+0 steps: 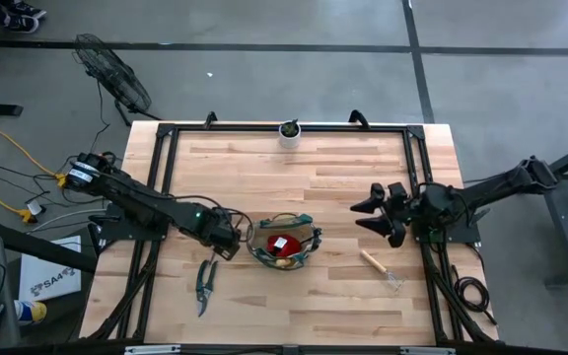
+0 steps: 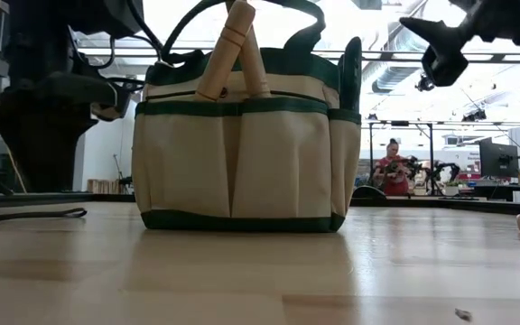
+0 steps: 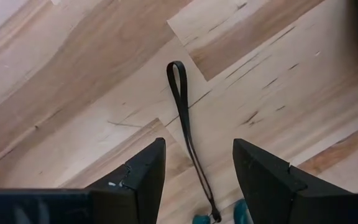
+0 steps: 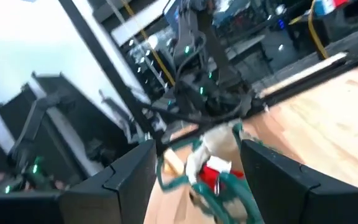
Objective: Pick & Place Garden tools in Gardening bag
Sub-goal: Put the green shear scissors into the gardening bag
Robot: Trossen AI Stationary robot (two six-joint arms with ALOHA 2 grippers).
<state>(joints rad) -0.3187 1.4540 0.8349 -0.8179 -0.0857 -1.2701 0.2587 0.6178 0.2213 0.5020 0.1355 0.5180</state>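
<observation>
Bench (image 1: 294, 182) wood, framed. Gardening bag (image 1: 284, 244) near-centre, upright, w/ wooden handles (image 2: 233, 50) and red item (image 1: 282, 244) inside. Left end effector (image 1: 227, 240) just left of bag, fingers apart, empty. Right end effector (image 1: 375, 213) right of bag, raised, spread, empty. Shears (image 1: 204, 284) near-left on bench; hand rake (image 1: 379, 269) near-right. White pot (image 1: 290, 132) far edge.

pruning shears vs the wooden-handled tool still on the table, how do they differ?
Pruning shears lie left of the gardening bag; the wooden-handled tool lies right of it. The shears have dark handles and a loop strap; the tool's handle is pale wood. Both lie flat on the table, outside the bag, ungripped.
</observation>
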